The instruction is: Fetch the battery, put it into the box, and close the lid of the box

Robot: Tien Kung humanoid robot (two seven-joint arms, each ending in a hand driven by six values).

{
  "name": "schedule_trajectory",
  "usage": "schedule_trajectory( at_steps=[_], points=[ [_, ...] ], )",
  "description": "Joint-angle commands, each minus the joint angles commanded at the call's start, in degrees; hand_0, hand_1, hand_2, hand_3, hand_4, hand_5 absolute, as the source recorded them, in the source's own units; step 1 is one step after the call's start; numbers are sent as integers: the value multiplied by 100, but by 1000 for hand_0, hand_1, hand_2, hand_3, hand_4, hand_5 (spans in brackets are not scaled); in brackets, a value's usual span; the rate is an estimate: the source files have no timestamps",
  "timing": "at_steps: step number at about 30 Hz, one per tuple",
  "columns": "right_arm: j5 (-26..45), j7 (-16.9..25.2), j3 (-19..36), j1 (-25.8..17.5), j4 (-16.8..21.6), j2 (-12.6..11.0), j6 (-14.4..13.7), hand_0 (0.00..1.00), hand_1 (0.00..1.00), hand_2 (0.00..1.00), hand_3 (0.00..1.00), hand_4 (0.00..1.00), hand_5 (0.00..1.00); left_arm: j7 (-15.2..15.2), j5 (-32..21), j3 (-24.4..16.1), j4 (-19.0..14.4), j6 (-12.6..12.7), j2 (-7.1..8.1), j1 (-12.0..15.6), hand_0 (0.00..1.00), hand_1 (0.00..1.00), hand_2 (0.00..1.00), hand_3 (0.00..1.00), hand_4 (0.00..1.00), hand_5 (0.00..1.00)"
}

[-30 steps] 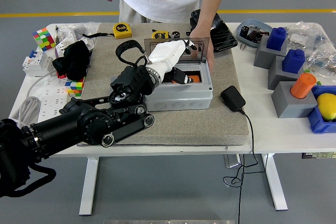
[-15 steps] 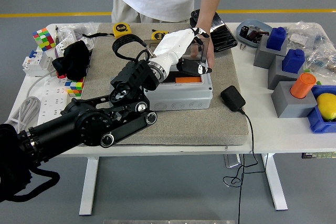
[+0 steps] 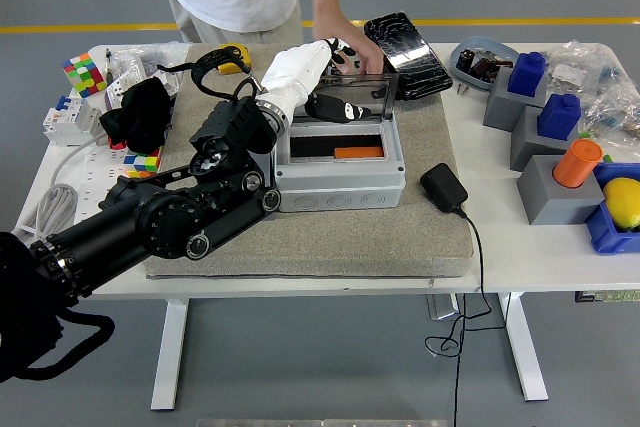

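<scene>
A grey box stands on the mat with its clear lid raised at the back. An orange battery lies inside the box. My left hand is white and hovers at the lid's left part. Its fingers reach over the lid's top edge and the thumb is in front of the lid. The hand is spread and holds nothing. A person's hand rests just behind the lid. My right arm is out of view.
A black adapter with its cable lies right of the box on the grey mat. A black tray is behind the box. A black cloth and a colour cube are at the left. Grey blocks stand at the right.
My left hand has come up out of the box, leaving the orange battery inside, and moved back left to the lid's top edge. The person has shifted left.
</scene>
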Motion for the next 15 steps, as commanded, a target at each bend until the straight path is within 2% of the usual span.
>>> schedule_trajectory(
  at_steps=[5, 6, 15],
  points=[
    [-78, 2, 113, -30, 17, -7, -2, 674, 717, 710, 684, 998, 695, 79, -40, 88, -156, -74, 0, 70, 770, 824, 784, 824, 998, 447],
    [-91, 3, 136, -39, 21, -8, -3, 676, 717, 710, 683, 998, 695, 95, -47, 102, -213, -88, 0, 89, 763, 805, 756, 805, 998, 452],
    [-155, 7, 271, -106, 35, -15, -1, 674, 717, 710, 683, 998, 695, 332, -43, 247, -1122, -261, 0, 386, 751, 794, 742, 800, 998, 452]
  ],
)
